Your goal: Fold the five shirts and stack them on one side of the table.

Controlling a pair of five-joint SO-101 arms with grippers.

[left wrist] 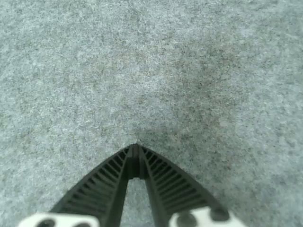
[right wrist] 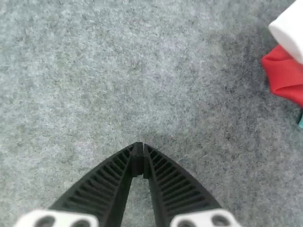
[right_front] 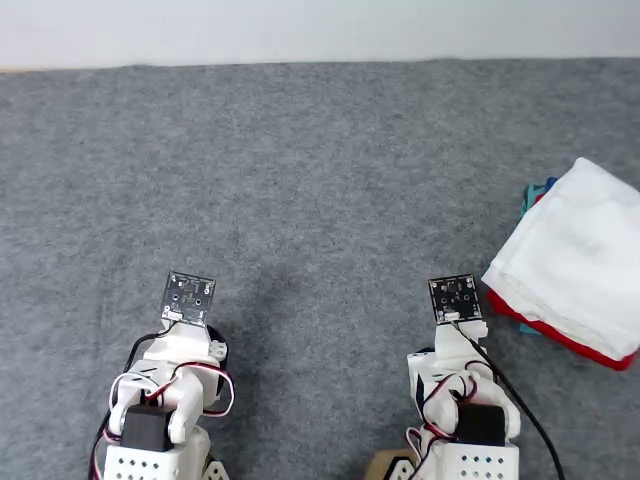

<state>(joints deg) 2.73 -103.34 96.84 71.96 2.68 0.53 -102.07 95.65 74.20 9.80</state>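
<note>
A stack of folded shirts lies at the table's right edge, with a white shirt (right_front: 580,260) on top, a red shirt (right_front: 560,336) under it and blue and teal cloth (right_front: 537,192) peeking out behind. The red shirt (right wrist: 284,75) and white shirt (right wrist: 289,28) show at the edge of the right wrist view. My left gripper (left wrist: 137,149) is shut with nothing in it, over bare grey felt near the front left. My right gripper (right wrist: 139,146) is shut and empty, just left of the stack. Both arms (right_front: 165,400) (right_front: 460,400) are drawn back at the front.
Grey felt (right_front: 320,180) covers the whole table. A pale wall strip (right_front: 320,30) runs along the far edge. The stack reaches past the table's right edge of view.
</note>
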